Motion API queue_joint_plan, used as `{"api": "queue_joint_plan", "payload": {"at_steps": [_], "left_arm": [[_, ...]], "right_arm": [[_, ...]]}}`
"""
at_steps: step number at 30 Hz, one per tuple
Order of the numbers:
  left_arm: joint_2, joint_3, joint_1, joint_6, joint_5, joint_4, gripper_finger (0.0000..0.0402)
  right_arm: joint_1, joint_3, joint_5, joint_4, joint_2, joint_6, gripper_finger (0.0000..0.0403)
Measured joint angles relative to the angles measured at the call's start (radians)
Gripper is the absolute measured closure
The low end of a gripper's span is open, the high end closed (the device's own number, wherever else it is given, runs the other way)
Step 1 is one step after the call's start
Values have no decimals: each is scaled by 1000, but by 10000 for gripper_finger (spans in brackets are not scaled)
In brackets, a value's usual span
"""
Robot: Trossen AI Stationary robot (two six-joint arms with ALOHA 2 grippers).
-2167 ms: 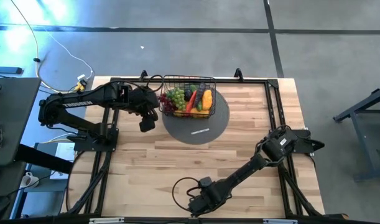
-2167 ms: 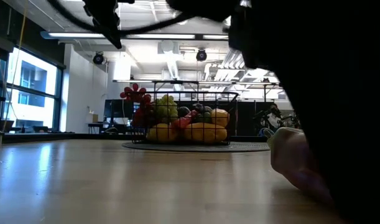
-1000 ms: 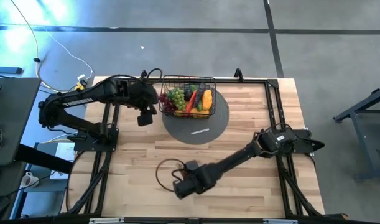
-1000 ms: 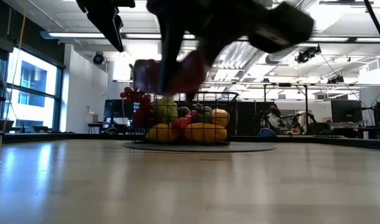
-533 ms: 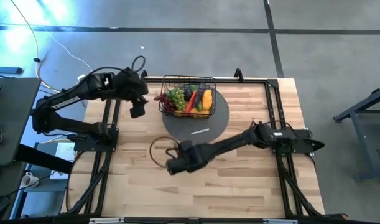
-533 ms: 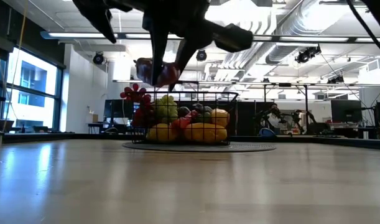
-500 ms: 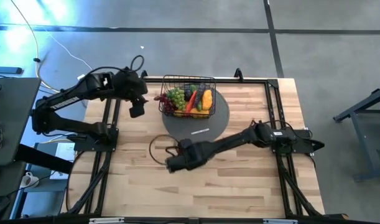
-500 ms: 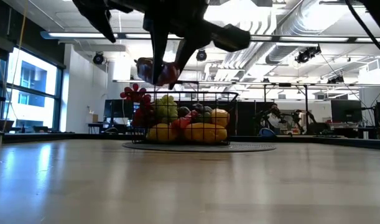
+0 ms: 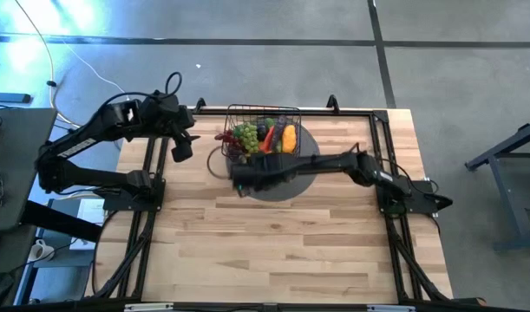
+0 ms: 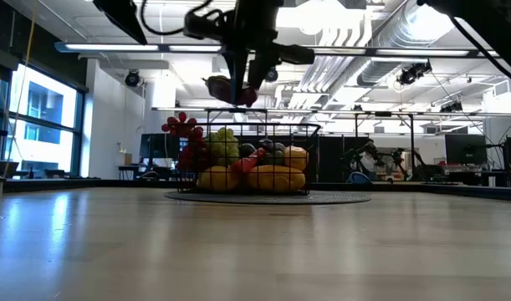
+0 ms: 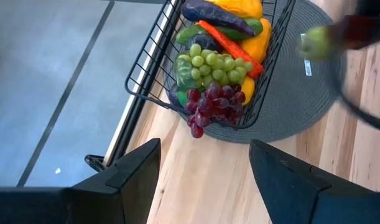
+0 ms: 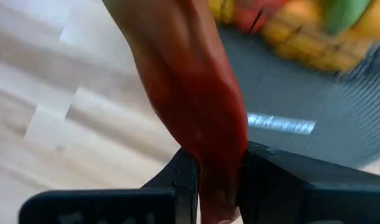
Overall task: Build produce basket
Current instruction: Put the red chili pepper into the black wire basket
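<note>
Wood planks of the table are filling most of the high view, with the grey round mat at upper centre and the basket of produce sitting on it. I'm holding my right gripper clamped on a long red pepper just below and left of the basket, so the drop lies up and to the right. My left gripper, half-open and empty, is waiting farther left. I'm reading no brand; the white label on the mat is illegible.
</note>
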Motion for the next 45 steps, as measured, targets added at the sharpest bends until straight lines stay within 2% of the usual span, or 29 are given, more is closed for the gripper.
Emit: {"api": "queue_joint_plan", "payload": {"at_steps": [11, 17, 21, 33, 37, 45], "left_arm": [[-8, 0, 0, -16, 1, -3, 165], [-8, 0, 0, -16, 0, -3, 165], [-8, 0, 0, -16, -2, -3, 165], [-8, 0, 0, -20, -2, -2, 165], [-5, 0, 0, -19, 7, -2, 165], [-4, 0, 0, -68, 89, -3, 165]], "right_arm": [[-180, 1, 89, -22, -43, -219, 359], [-278, -19, 43, -25, -39, -384, 359], [-322, -49, -26, -31, -37, -447, 359], [-382, -133, -144, -34, -36, -420, 356], [-382, -133, -148, -20, -36, -423, 333], [-388, -133, -168, -26, -37, -426, 239]]}}
